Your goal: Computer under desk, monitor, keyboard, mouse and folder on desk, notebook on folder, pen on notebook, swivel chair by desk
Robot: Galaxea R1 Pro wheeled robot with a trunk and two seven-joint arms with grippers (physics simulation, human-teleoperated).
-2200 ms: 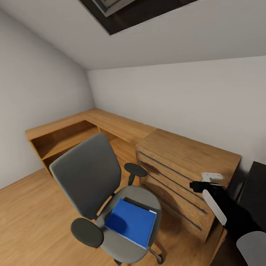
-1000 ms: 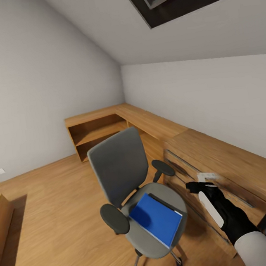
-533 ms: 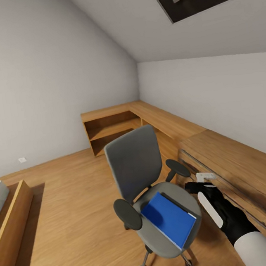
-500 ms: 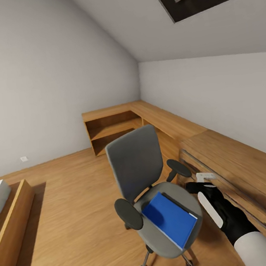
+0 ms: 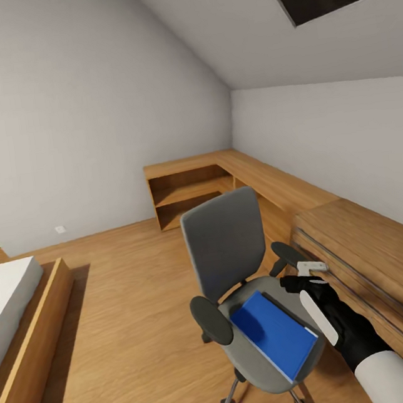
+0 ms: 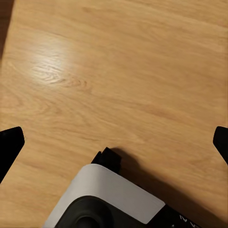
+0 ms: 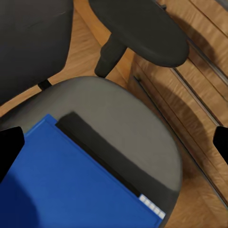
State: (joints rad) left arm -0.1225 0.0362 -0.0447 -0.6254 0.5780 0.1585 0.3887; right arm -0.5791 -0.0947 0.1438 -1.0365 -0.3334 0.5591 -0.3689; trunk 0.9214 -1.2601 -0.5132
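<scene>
Lying flat on the swivel chair (image 5: pixel 235 267) seat: folder (image 5: pixel 274 334), label strip on its edge unreadable. Right gripper (image 5: pixel 299 276) hovers beside it, fingers (image 7: pixel 9 145) spread wide, empty. Left gripper fingers (image 6: pixel 10 145) also wide apart over the floor (image 6: pixel 123 71).

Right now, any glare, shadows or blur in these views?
Left wrist view: soft glare patch on the floor. Right wrist view: slightly soft, a dark shadow on the folder. Head view: wide-angle stretch at the edges, chair armrest shadowing the folder.
</scene>
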